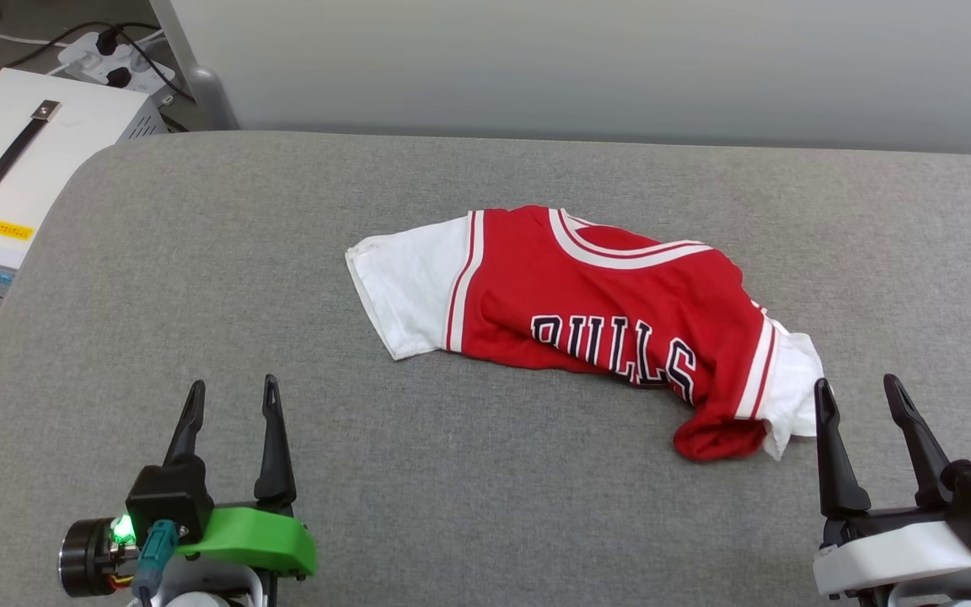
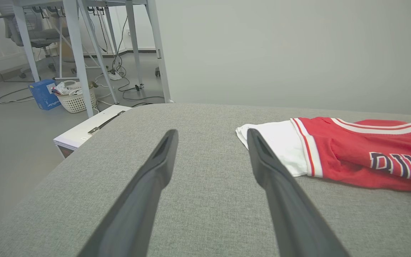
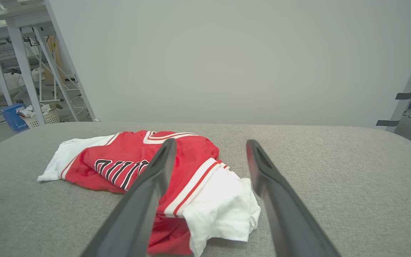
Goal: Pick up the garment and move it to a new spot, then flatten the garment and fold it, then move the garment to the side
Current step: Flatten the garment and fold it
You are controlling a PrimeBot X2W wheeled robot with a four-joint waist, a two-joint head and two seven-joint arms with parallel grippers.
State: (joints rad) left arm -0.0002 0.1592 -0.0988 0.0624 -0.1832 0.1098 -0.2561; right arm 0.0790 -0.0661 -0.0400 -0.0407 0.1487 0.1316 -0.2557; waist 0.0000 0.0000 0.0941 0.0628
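The garment is a red jersey with white sleeves and black "BULLS" lettering, lying crumpled in the middle of the grey padded table. My left gripper stands open at the lower left, well short of the jersey's left white sleeve. My right gripper is open at the lower right, its fingertips just beside the right white sleeve. From the right wrist, that sleeve lies between and below my open fingers. The left wrist view has the garment to the right of my fingers.
A white box with a black handle stands off the table's left edge, with a power strip and cables behind it. A pale wall runs along the table's far side. Desk legs and a basket stand on the floor beyond.
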